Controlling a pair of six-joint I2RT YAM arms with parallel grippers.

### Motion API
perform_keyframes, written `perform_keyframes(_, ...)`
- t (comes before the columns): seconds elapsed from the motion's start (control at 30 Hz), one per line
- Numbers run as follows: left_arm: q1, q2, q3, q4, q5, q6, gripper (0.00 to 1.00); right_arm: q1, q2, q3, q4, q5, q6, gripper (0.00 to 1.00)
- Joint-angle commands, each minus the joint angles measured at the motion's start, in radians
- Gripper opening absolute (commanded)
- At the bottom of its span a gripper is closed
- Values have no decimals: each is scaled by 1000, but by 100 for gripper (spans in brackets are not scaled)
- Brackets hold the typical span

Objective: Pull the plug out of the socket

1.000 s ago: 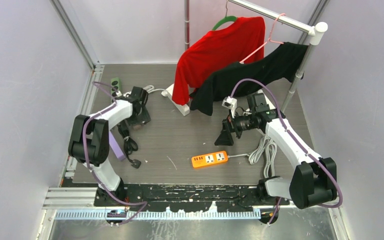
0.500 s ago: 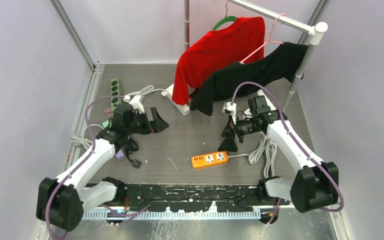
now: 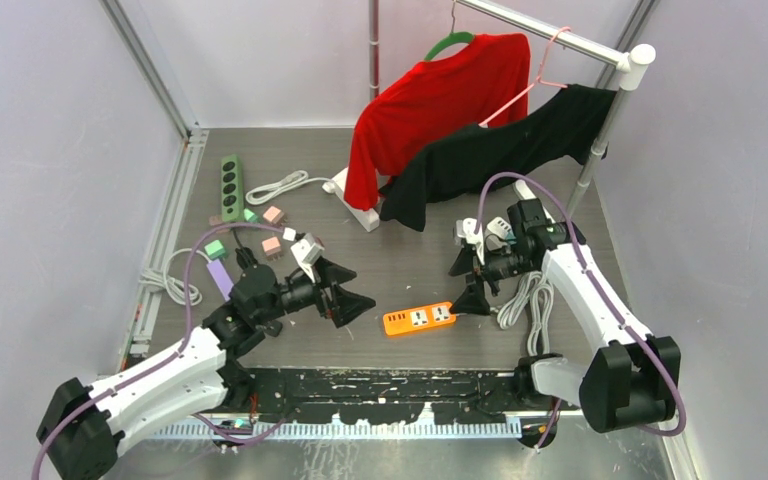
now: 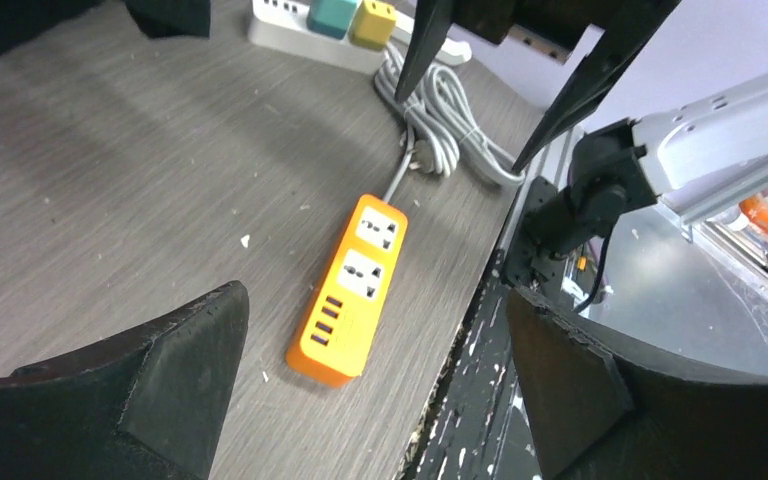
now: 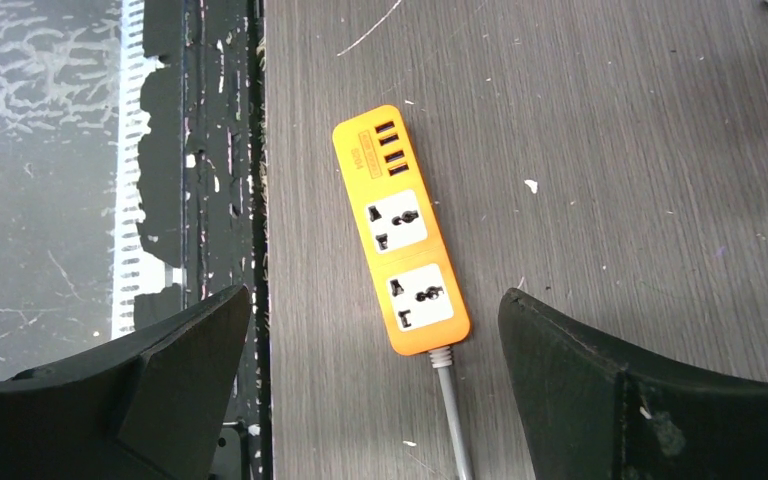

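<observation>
Left gripper and right gripper hang wide open, empty, near the orange power strip, its sockets bare. I'd grip the teal plug on the white power strip squarely.

Top camera sat high behind robot, looked down over whole table. Left wrist camera looked low from 9 o'clock, right wrist steeply from 2 o'clock; all three shared orange power strip.

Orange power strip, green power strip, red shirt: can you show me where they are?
orange power strip (image 3: 419, 318), top view, its socket face.
green power strip (image 3: 230, 180), top view, its middle.
red shirt (image 3: 440, 100), top view, its chest.
</observation>
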Motion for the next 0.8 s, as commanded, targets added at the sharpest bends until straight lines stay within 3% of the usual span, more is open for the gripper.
perform_keyframes(0.0, 1, 32, -21, 196, 22, -3, 99, -18, -34, 10, -24, -36, -53, 99)
perform_keyframes(0.13, -35, 155, 1, 279, 150, 21, 100, -21, -31, 7, -23, -38, -57, 100)
perform_keyframes(0.2, -97, 219, 4, 333, 146, 84, 100, -22, -28, -1, -24, -37, -65, 100)
perform_keyframes(0.33, -257, 319, 40, 298, 19, 328, 100, -21, -27, -2, -24, -31, -72, 99)
perform_keyframes(0.43, -353, 420, 122, 125, -130, 502, 100, -21, -29, -7, -21, -32, -76, 100)
perform_keyframes(0.53, -388, 565, 222, -24, -207, 615, 98, -22, -27, -14, -22, -38, -83, 100)
perform_keyframes(0.77, -391, 812, 352, -64, -299, 689, 97, -20, -31, -21, -24, -42, -98, 100)
